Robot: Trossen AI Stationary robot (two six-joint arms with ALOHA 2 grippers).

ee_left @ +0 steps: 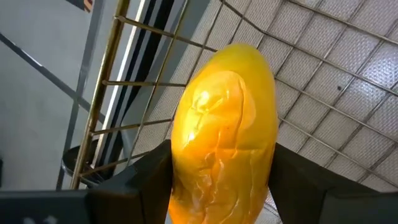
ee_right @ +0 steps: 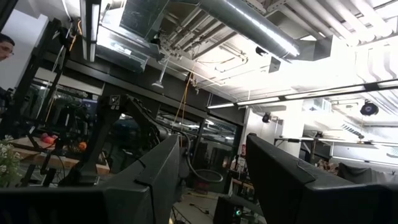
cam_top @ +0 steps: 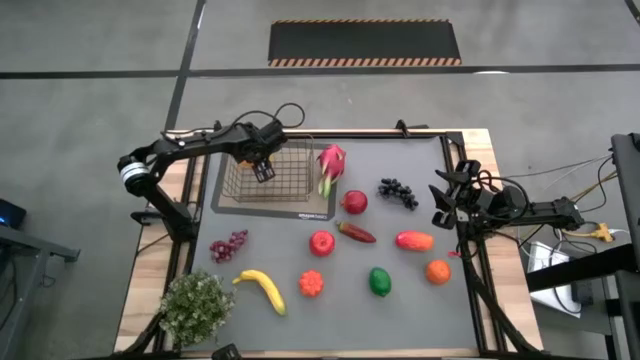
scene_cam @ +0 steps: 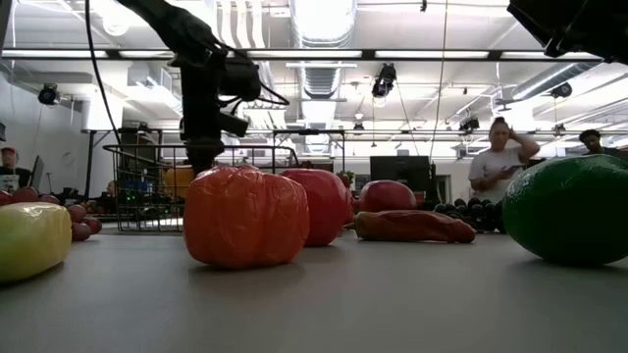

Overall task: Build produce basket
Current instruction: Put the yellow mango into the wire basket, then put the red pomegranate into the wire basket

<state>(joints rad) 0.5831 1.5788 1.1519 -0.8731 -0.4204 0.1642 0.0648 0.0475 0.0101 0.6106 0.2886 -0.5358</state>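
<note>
Nearest the lens in the left wrist view, a yellow mango (ee_left: pixel 227 130) sits clamped between the left tool's (ee_left: pixel 217 186) dark fingers (ee_left: pixel 140 180), with the basket's (ee_left: pixel 323 68) wire mesh right behind it. From above, the left tool (cam_top: pixel 262 165) hangs over the basket (cam_top: pixel 275 175) at the far-left part of the desk (cam_top: pixel 420 310), so the mango is inside or just above it; whether it touches the floor I cannot tell.

Going left to right across the desk: purple grapes (cam_top: pixel 227 246), banana (cam_top: pixel 262 289), dragon fruit (cam_top: pixel 331 167) leaning at the basket's right edge, two red apples (cam_top: pixel 321 243), black grapes (cam_top: pixel 397 192), green fruit (cam_top: pixel 380 281), a red-orange mango (cam_top: pixel 414 241) and an orange (cam_top: pixel 437 271).

The right tool (cam_top: pixel 447 197) waits at the right edge, its fingers apart around nothing.

The mango looks glossy, light and stiff, probably slippery; gripping across its waist seems soundest. The grapes are likely knobbly, best taken across the whole cluster.
</note>
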